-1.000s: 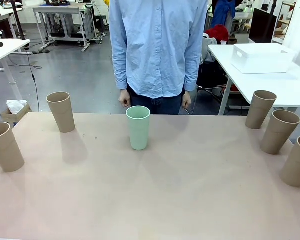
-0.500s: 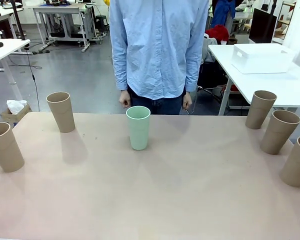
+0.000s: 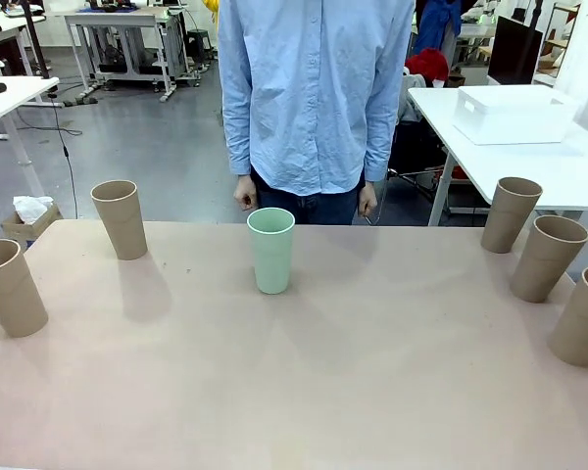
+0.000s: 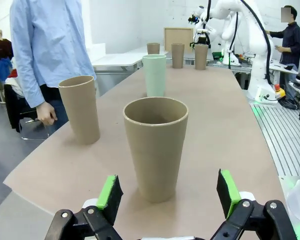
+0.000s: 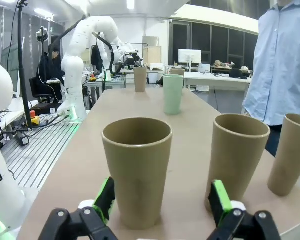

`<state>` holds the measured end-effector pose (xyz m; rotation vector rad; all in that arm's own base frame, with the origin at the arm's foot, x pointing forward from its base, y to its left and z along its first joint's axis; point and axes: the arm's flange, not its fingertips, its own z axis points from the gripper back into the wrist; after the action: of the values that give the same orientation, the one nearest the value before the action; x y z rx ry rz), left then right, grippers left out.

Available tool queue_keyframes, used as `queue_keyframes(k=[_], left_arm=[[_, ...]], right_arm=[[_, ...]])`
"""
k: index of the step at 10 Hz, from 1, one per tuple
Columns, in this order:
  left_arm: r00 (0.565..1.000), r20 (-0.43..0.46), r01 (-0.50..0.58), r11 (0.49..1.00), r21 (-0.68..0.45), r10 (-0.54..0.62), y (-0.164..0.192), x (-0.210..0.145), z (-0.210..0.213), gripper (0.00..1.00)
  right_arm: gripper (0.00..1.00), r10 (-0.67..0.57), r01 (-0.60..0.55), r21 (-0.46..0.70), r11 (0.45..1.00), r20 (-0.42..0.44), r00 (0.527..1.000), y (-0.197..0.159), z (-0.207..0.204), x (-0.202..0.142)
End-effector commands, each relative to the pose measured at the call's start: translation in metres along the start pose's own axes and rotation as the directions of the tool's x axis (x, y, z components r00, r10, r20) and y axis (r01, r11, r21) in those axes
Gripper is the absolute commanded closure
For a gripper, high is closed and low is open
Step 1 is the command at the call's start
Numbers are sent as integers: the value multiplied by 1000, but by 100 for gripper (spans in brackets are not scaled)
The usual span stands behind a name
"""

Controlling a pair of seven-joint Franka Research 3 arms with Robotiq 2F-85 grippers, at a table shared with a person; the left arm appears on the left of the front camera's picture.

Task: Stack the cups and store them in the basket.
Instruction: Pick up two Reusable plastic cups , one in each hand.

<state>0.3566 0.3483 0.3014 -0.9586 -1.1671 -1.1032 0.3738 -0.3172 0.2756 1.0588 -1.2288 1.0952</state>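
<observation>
A mint green cup (image 3: 271, 250) stands upright at the table's middle, in front of the person. Two tan cups stand at the left (image 3: 121, 217) (image 3: 8, 286) and three at the right (image 3: 511, 213) (image 3: 548, 257) (image 3: 582, 315). The white basket (image 3: 514, 113) sits on another table at the far right. My left gripper (image 4: 169, 194) is open, with a tan cup (image 4: 155, 145) standing just ahead, in line with the gap between its green pads (image 4: 110, 192). My right gripper (image 5: 162, 200) is open too, and a tan cup (image 5: 136, 170) stands close ahead of it.
The person (image 3: 314, 88) stands at the far edge with hands (image 3: 243, 194) hanging down. In the left wrist view a second tan cup (image 4: 80, 107) stands to the left. In the right wrist view two more tan cups (image 5: 237, 160) (image 5: 291, 152) stand to the right.
The person's body has shifted slightly to the right. The cups have not moved.
</observation>
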Motion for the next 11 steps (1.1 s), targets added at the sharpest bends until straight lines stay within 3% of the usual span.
queue_keyframes(k=[1,3,5,6,9,11], left_arm=[[998,31,50,999,-13,-50,15,-10,-4,0],[1000,26,14,999,-42,-13,22,-20,-13,0],[998,44,-31,999,-44,33,28,-17,-17,0],[1000,19,-14,999,-47,15,23,-22,-19,0],[1000,19,-24,998,-52,25,25,-25,-20,0],[999,52,17,999,-50,-14,27,-33,-32,0]], right_arm=[[0,62,-62,-7,998,-6,998,23,-9,-30],[0,45,-45,1,999,-16,999,22,-21,-34],[0,-11,19,59,998,-127,992,23,-23,-30],[0,21,-21,1,1000,-11,1000,-8,-19,-11],[0,-13,13,15,1000,-45,999,-1,-20,-19],[0,18,-18,9,1000,-21,1000,-3,-27,-20]])
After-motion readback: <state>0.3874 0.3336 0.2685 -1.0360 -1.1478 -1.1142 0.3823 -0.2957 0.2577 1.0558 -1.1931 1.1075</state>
